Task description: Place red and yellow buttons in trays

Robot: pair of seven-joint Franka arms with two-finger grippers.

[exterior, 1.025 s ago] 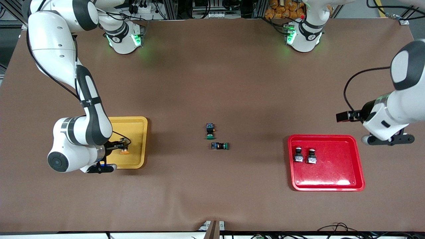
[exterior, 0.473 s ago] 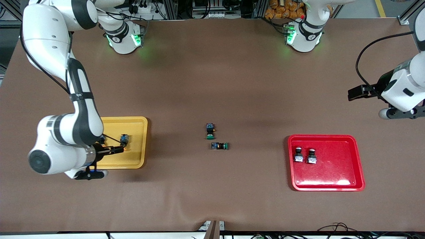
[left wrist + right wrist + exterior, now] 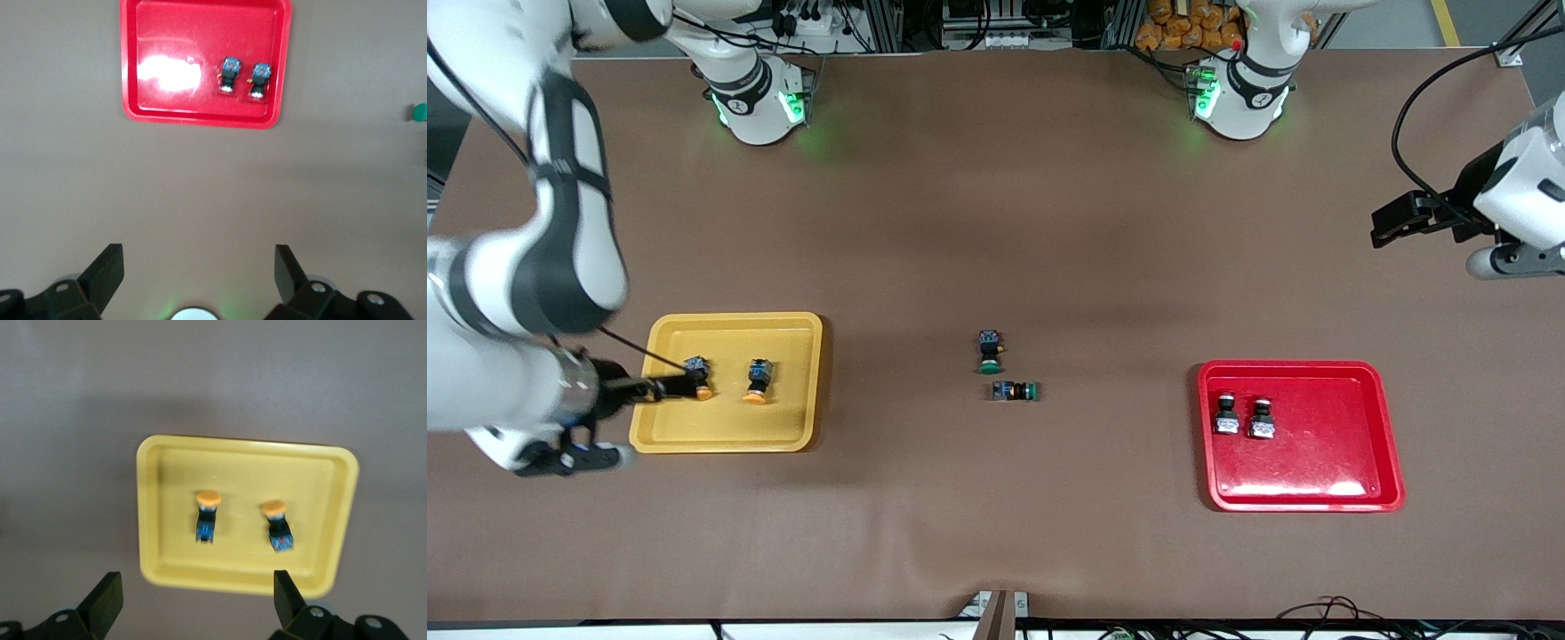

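Two yellow-capped buttons [image 3: 695, 377] [image 3: 757, 380] lie side by side in yellow tray [image 3: 729, 442]; two red-capped buttons [image 3: 1225, 414] [image 3: 1261, 418] in red tray [image 3: 1303, 480], near its 9 o'clock rim. Right gripper [image 3: 192, 600] above the table's right-arm end, fingers apart, empty. Left gripper [image 3: 199, 270] waits over left-arm end, fingers apart. Green-capped switches [image 3: 990, 350] [image 3: 1015, 390] mid-table.

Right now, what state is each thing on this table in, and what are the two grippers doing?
Yellow tray: holds two yellow buttons, lying apart.
Red tray: holds two red buttons, side by side.
Two green buttons: on bare table, mid-table.
Right gripper: open, empty, above the yellow tray.
Left gripper: open, empty, over bare table.
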